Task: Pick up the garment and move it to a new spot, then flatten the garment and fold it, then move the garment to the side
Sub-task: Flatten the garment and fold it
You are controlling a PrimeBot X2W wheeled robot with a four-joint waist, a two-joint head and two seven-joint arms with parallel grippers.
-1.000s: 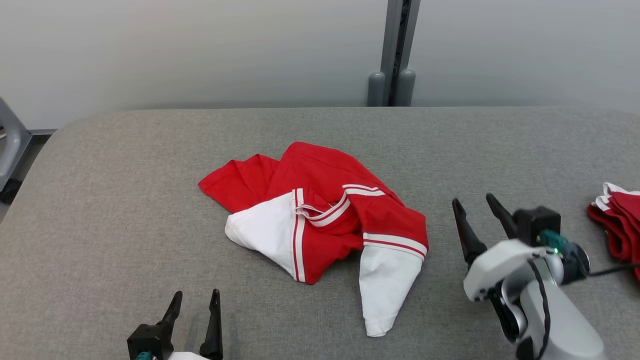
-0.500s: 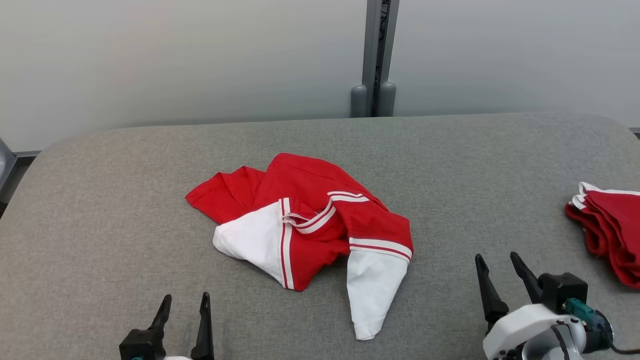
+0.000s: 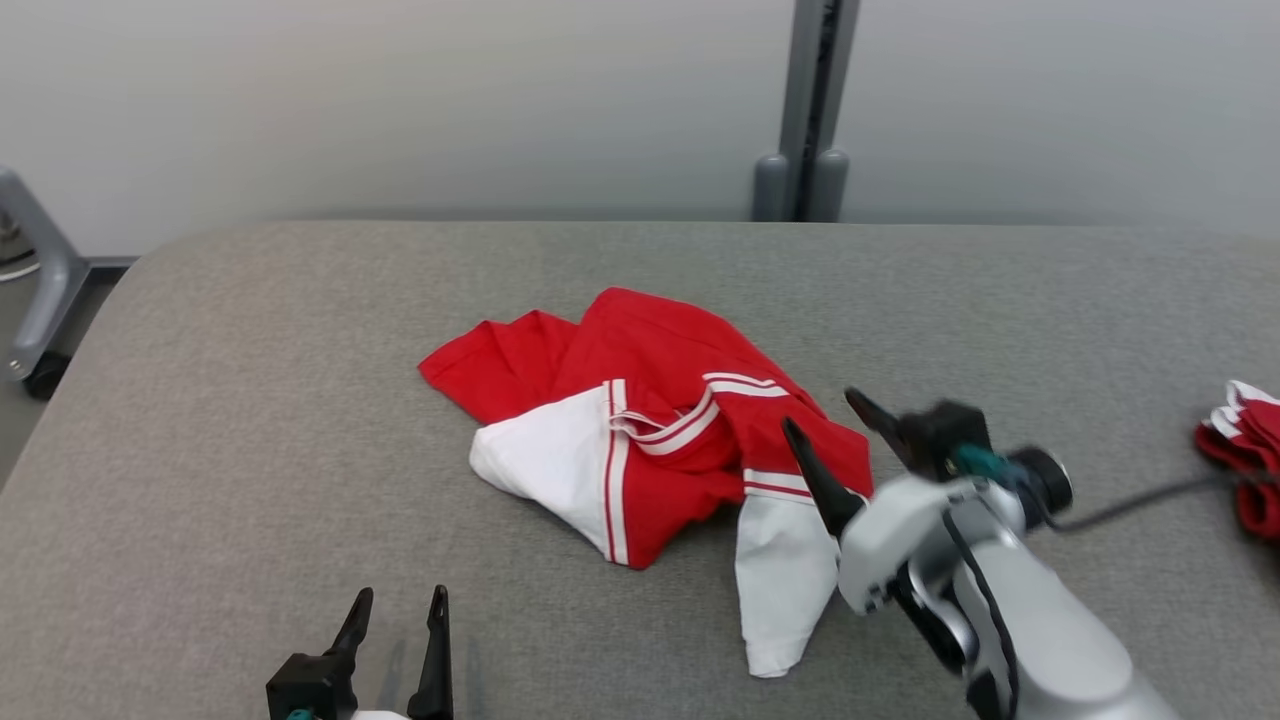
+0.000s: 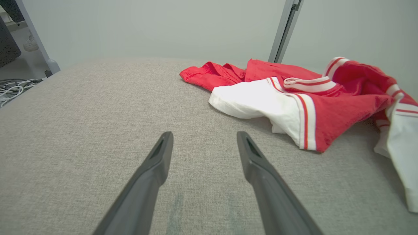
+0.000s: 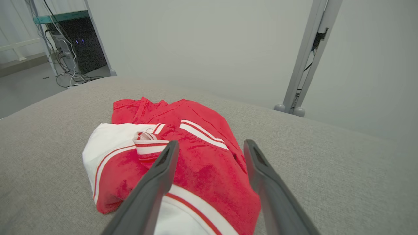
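A crumpled red and white garment (image 3: pixel 640 430) lies in the middle of the grey padded table (image 3: pixel 250 350), one white sleeve trailing toward the front. My right gripper (image 3: pixel 822 412) is open and hovers at the garment's right edge, over the striped red sleeve band. In the right wrist view its fingers (image 5: pixel 211 143) straddle the red cloth (image 5: pixel 196 163) without gripping it. My left gripper (image 3: pixel 402 592) stands open near the front edge, left of the garment, with bare table between its fingers (image 4: pixel 204 134). The garment (image 4: pixel 294 98) sits ahead and to the right in the left wrist view.
Another red and white folded garment (image 3: pixel 1240 450) rests at the table's right edge. A grey post (image 3: pixel 815 110) stands behind the table against the pale wall. A grey frame leg (image 3: pixel 40 270) is beyond the left end, and cables (image 4: pixel 13 89) lie on the floor there.
My right gripper has swung up and left from the lower right to the garment's right edge. The head camera has shifted. The left gripper and the garment have stayed put.
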